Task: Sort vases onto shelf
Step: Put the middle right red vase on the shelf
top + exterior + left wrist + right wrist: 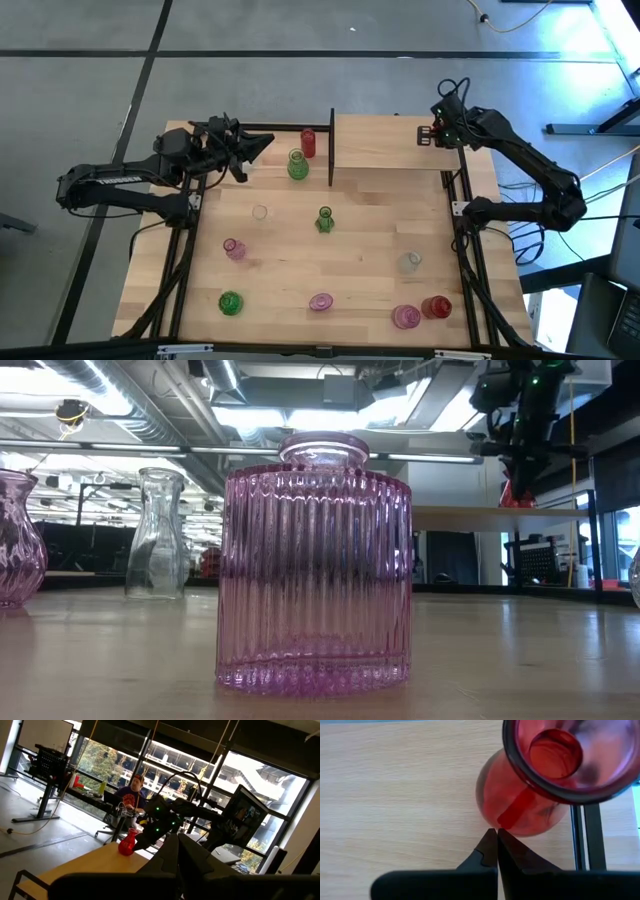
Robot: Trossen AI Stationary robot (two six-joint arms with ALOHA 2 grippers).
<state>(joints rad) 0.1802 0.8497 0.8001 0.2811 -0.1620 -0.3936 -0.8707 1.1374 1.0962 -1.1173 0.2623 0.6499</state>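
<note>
Right gripper is sitting over the far right corner of the shelf, fingers pressed together and gripping nothing. Its tips are sitting right at the belly of a red vase standing upright on the shelf board; touching or just short of it, can't tell.

Left gripper is hovering at the far left of the bench, fingers also together and empty, pointing toward the shelf.

Vases near the left gripper: a red cylinder vase and a green vase standing just left of the black upright post.

Rest are sitting scattered on the open bench: small green vase mid-bench, clear vase to its left, pink vase below that, green bulbous vase near left, ribbed pink vase near centre, clear vase right of centre, plus a pink one and red one side by side at near right.
</note>
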